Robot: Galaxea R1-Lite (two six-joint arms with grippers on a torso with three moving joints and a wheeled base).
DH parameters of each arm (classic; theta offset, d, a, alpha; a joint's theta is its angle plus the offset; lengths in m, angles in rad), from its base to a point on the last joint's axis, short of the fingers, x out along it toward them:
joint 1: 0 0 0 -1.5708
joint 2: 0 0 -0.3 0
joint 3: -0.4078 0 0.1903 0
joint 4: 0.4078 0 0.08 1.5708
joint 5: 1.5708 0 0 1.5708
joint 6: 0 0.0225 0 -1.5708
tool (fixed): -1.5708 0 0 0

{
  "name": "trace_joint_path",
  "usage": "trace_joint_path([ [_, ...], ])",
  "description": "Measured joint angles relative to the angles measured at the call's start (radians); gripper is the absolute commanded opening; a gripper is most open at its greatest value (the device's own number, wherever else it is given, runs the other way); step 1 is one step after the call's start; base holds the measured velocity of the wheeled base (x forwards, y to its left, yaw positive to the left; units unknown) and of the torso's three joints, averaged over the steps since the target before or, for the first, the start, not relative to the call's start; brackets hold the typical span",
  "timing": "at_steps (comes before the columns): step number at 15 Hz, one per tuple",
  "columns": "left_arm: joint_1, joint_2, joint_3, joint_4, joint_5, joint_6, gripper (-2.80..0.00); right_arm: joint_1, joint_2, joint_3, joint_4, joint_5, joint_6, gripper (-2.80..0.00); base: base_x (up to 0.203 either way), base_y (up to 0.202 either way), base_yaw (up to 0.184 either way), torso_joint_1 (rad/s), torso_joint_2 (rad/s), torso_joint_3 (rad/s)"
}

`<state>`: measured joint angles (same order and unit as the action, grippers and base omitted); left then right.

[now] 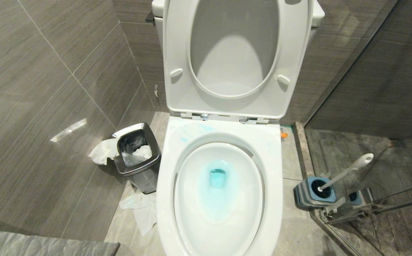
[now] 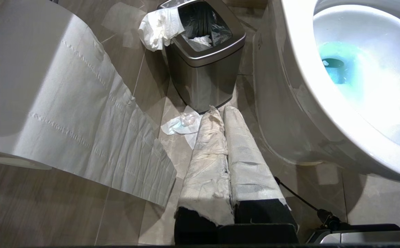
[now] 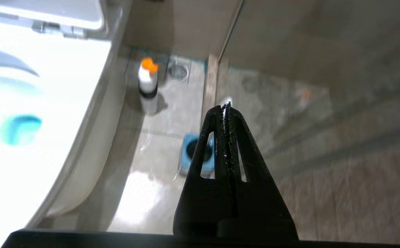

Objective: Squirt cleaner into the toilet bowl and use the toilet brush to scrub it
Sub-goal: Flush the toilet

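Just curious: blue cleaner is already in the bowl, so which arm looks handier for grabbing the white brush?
Probably the right. Its shut black right gripper hangs over the slim white-handled toilet brush in its blue holder; the paper-wrapped left gripper points at the square steel waste bin.

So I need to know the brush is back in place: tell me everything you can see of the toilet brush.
The toilet brush has a slim white plastic handle with a rounded, holed end. It stands tilted in its squarish blue-and-grey striped holder on the floor to the right of the toilet bowl, by the glass partition. Its head is hidden inside the holder. No gripper touches it.
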<state>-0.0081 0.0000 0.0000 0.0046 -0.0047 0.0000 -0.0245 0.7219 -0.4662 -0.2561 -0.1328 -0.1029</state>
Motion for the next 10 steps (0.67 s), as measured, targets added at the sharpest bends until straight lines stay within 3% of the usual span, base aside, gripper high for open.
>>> trace_joint_path([
  [4,0.0,0.0,0.0,0.0,0.0,0.0,-2.8,0.0,-0.185,0.165,0.046,0.004,0.024,-2.8,0.0,0.0,0.0,0.0,0.0,0.0],
  [10,0.0,0.0,0.0,0.0,0.0,0.0,-2.8,0.0,-0.402,0.299,0.046,0.041,0.028,-2.8,0.0,0.0,0.0,0.0,0.0,0.0],
])
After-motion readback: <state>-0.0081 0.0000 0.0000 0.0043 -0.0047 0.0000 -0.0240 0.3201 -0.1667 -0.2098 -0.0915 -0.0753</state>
